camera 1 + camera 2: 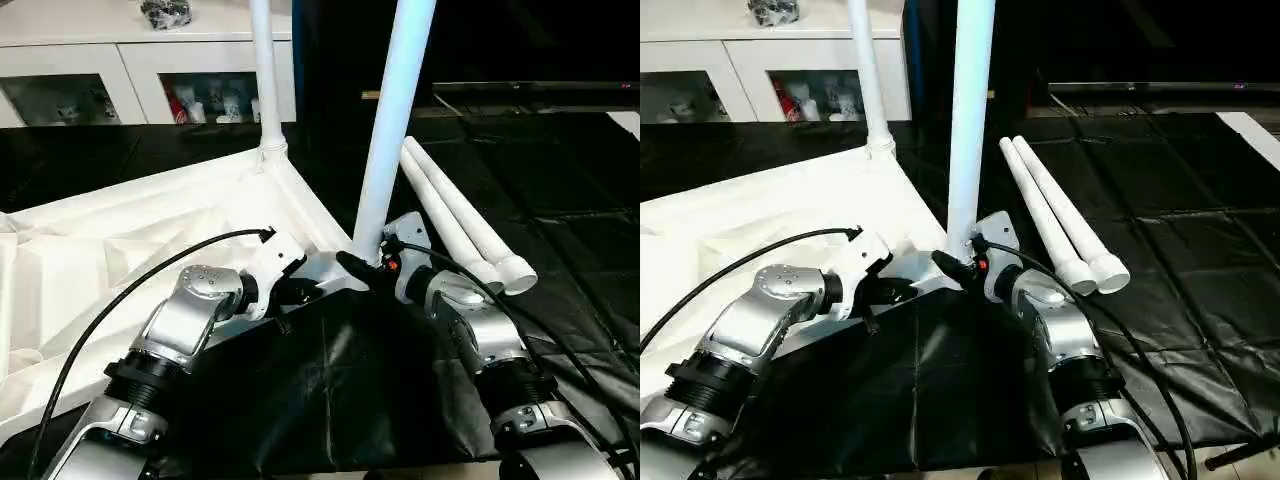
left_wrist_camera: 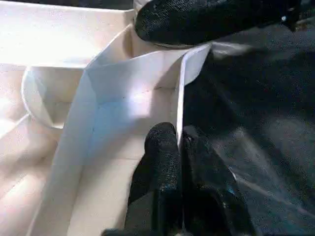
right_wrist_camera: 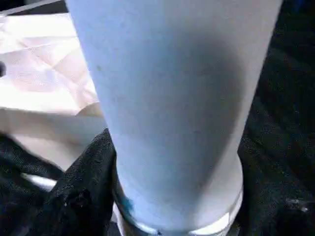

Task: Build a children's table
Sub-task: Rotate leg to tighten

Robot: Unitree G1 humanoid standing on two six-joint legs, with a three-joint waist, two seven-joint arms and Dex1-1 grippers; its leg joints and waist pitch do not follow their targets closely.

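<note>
With the table top's rim (image 2: 179, 98) pinched by the left gripper (image 2: 178, 147), the near leg (image 1: 390, 130), clasped by the right gripper (image 1: 368, 268), should be kept upright while pressed into its corner socket.

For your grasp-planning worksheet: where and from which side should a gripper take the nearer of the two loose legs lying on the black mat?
Probably mid-shaft of the nearer loose leg, from above. It lies flat, and the other loose leg touches one side, so a level approach is blocked.

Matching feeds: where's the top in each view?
Left eye: top in the left half.
Right eye: left half too.
Left wrist: ahead of left gripper, which pinches its rim.
Right wrist: pale, behind the leg, at.
Shared landmark: the leg standing at its near corner.
</note>
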